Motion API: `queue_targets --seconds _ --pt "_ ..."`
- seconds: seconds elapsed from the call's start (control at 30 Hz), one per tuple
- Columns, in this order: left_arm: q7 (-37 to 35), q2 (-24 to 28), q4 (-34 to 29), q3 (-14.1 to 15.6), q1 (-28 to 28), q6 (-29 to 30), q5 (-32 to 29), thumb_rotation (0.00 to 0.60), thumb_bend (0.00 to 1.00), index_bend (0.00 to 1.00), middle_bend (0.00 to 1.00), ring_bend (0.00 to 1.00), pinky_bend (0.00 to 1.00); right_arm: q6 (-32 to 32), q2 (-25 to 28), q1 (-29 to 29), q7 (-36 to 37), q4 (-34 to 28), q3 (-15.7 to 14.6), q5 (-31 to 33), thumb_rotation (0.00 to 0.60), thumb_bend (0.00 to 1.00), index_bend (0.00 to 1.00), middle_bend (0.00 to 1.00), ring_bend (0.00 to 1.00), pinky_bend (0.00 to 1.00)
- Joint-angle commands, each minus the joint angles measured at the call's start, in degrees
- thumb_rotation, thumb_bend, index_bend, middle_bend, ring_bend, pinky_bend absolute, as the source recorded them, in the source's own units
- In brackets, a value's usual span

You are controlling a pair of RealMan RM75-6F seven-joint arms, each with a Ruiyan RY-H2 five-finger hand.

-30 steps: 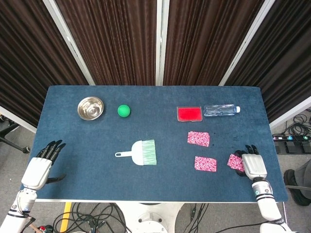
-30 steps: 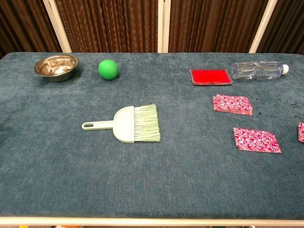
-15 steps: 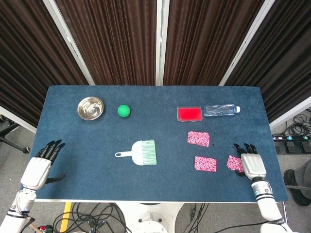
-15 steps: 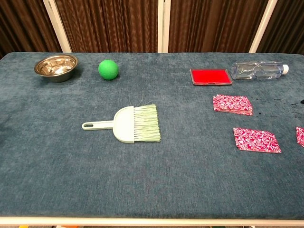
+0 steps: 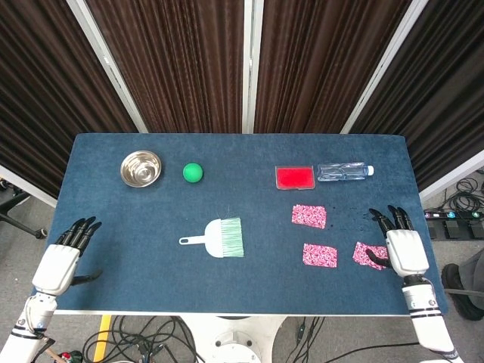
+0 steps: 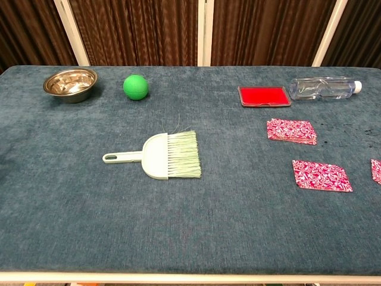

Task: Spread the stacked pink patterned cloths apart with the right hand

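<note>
Three pink patterned cloths lie apart on the blue table. One cloth [image 5: 309, 215] [image 6: 291, 131] sits below the red tray, a second [image 5: 320, 255] [image 6: 321, 176] lies nearer the front edge, and a third [image 5: 369, 255] [image 6: 376, 170] lies at the right, cut off by the chest view's edge. My right hand [image 5: 404, 246] hovers just right of that third cloth with fingers spread and holds nothing. My left hand [image 5: 64, 253] hovers over the table's left front corner, fingers apart and empty. Neither hand shows in the chest view.
A green hand brush [image 5: 219, 237] [image 6: 161, 156] lies mid-table. A steel bowl [image 5: 141, 167] and a green ball [image 5: 193, 172] sit at the back left. A red tray [image 5: 295, 177] and a clear bottle [image 5: 344, 172] sit at the back right.
My right hand has lifted off the rightmost cloth and moved slightly toward the table's back, leaving the cloth flat on the table. The left hand has stayed put.
</note>
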Motion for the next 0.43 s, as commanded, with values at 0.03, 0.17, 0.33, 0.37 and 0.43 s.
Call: queue_targets --seconds 0.03,0.17,0.33,0.37,0.43 --pt "0.0 -0.1 0.0 -0.1 0.0 0.0 -0.2 0.600 0.00 0.08 0.04 0.03 0.23 5.6 0.8 -2.7 -1.7 2.1 -3.2 -6.7 0.600 0.13 0.05 0.14 0.00 0.00" --pt "0.4 0.0 -0.5 -0.1 0.0 0.3 0.2 0.600 0.00 0.08 0.04 0.03 0.23 12.3 -2.1 -5.5 -2.0 6.6 -4.2 -10.7 0.600 0.13 0.00 0.07 0.00 0.00" --pt "0.4 0.6 -1.0 0.1 0.1 0.1 0.1 0.600 0.00 0.08 0.04 0.03 0.23 13.6 -3.6 -7.1 -0.6 9.2 -4.3 -10.4 0.600 0.13 0.00 0.06 0.00 0.00" --pt "0.4 0.7 -1.1 0.1 0.0 0.0 0.1 0.600 0.00 0.08 0.04 0.03 0.23 13.1 -3.6 -7.2 -0.4 9.2 -4.1 -9.8 0.600 0.13 0.00 0.06 0.00 0.00" --pt "0.4 0.8 -1.1 0.1 0.0 0.0 0.0 0.600 0.00 0.08 0.04 0.03 0.23 12.2 -3.7 -7.2 -0.1 8.9 -3.7 -8.8 0.600 0.13 0.00 0.06 0.00 0.00"
